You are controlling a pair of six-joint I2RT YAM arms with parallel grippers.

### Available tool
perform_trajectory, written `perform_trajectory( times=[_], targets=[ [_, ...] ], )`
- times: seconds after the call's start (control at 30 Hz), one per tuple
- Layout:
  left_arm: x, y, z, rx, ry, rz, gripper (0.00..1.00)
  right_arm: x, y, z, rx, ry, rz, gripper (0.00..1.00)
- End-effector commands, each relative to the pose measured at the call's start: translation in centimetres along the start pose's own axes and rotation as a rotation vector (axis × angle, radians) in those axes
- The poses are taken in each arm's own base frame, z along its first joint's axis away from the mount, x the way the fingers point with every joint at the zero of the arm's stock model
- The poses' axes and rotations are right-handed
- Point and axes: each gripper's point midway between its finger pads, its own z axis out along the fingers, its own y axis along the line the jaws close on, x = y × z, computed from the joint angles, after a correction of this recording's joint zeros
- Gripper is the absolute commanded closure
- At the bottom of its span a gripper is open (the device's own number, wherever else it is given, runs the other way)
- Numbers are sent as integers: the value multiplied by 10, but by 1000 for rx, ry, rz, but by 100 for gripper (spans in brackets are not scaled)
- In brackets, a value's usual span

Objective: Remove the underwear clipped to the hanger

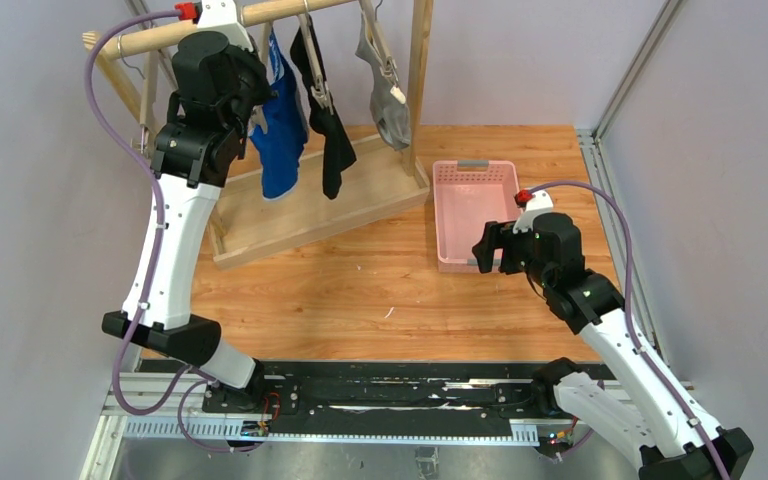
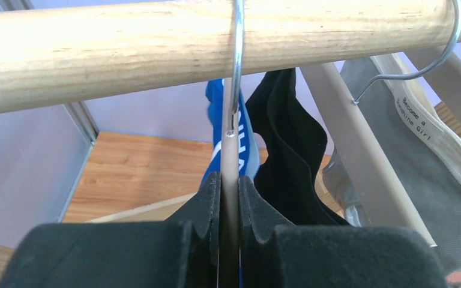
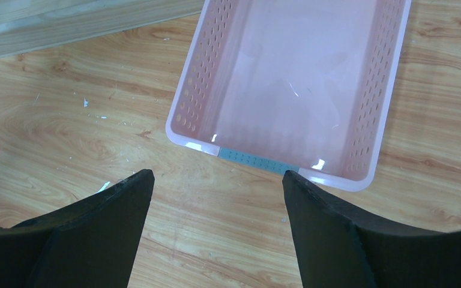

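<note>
A light wooden table [image 1: 360, 290] with clear grain fills the middle, enclosed on three sides by plain pale lilac walls [image 1: 30, 150]. Silver metal frame bars [image 1: 610, 200] run along the table's right edge and up the back corners. A wooden clothes rack [image 1: 320, 225] stands at the back left. The light is soft and even.

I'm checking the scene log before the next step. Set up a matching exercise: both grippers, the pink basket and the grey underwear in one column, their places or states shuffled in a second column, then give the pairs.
Column one
1. left gripper
2. right gripper
3. pink basket
4. grey underwear

Column two
A. hangs nearest the right end of the rail
B. open, above the table
C. clamped on a hanger
D. empty, standing on the table

Pairs: 1-C, 2-B, 3-D, 4-A
</note>
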Motion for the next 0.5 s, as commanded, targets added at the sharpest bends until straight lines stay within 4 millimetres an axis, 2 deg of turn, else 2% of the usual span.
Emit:
perform_trajectory(
  times=[0.0, 0.07, 0.23, 0.47],
  targets=[
    [-9, -4, 2, 27, -19, 5, 96, 3, 1, -1, 2, -2, 3, 19],
    [-7, -5, 4, 28, -16, 6, 100, 3, 1, -1, 5, -1, 2, 19],
    [-8, -6, 8, 32, -20, 14, 100, 2, -1, -1, 13, -10, 2, 19],
    [-32, -7, 4, 46, -121, 29, 100, 8, -3, 5, 23, 5, -2, 19]
  ],
)
